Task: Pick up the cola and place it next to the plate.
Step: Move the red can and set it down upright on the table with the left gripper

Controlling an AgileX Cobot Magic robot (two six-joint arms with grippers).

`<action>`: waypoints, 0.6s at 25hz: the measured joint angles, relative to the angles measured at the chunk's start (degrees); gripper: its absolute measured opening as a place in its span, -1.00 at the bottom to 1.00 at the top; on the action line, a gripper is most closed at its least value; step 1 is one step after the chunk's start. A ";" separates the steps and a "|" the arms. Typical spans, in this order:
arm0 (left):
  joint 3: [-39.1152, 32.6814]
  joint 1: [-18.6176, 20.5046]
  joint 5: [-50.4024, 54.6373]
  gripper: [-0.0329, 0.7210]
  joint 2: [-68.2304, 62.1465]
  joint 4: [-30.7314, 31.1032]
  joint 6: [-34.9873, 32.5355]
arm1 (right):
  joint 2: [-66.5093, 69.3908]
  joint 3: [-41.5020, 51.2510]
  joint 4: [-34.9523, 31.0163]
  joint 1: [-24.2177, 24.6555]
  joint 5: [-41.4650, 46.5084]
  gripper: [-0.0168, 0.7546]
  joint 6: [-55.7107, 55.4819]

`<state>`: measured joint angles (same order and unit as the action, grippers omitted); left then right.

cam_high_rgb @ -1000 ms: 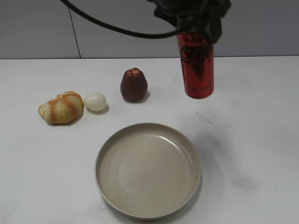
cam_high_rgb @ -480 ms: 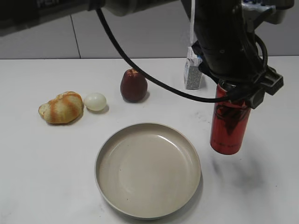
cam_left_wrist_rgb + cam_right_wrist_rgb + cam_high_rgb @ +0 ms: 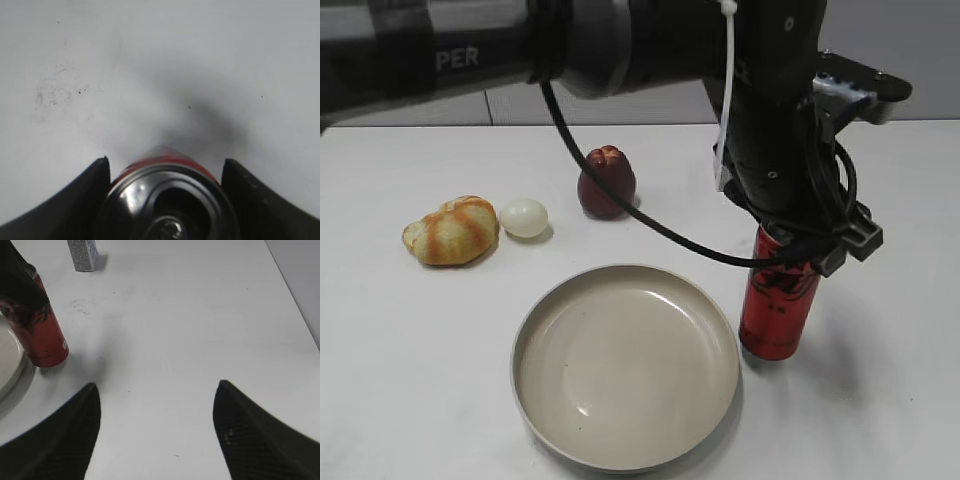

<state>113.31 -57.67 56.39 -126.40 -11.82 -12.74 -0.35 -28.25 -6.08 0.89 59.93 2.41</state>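
white counter [image 3: 410, 340]: left gripper [image 3: 165, 172] jaws clamp cola [image 3: 777, 305] beside plate [image 3: 625, 365], can top visible; right gripper [image 3: 155, 410] jaws spread, empty.

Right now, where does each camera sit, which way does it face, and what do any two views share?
Exterior: in front, slanting down at table, plate, cola; left arm shows.
Left wrist: on the left gripper, looking down on the cola's top; both fingers show.
Right wrist: above bare table, open right gripper fingers in view.
Shared: right wrist and exterior both show cola beside plate.
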 joint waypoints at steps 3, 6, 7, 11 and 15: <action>-0.52 0.00 -2.18 0.43 -0.02 0.00 0.00 | 0.00 0.00 0.00 0.00 0.00 0.43 0.00; -0.57 0.00 -3.26 0.43 -0.07 -0.06 0.00 | 0.00 0.00 0.00 0.00 0.00 0.43 0.00; -0.57 0.00 -3.36 0.43 -0.07 -0.13 0.00 | 0.00 0.00 0.00 0.00 0.00 0.43 0.00; -0.57 0.00 -3.59 0.43 -0.96 -0.32 0.00 | 0.00 0.00 0.00 0.00 0.00 0.43 0.00; -0.57 0.00 -3.18 0.43 -1.69 -0.42 -0.02 | 0.00 0.00 0.00 0.00 0.00 0.43 0.00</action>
<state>112.74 -57.67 53.22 -128.09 -12.24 -12.77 -0.35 -28.25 -6.08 0.89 59.93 2.41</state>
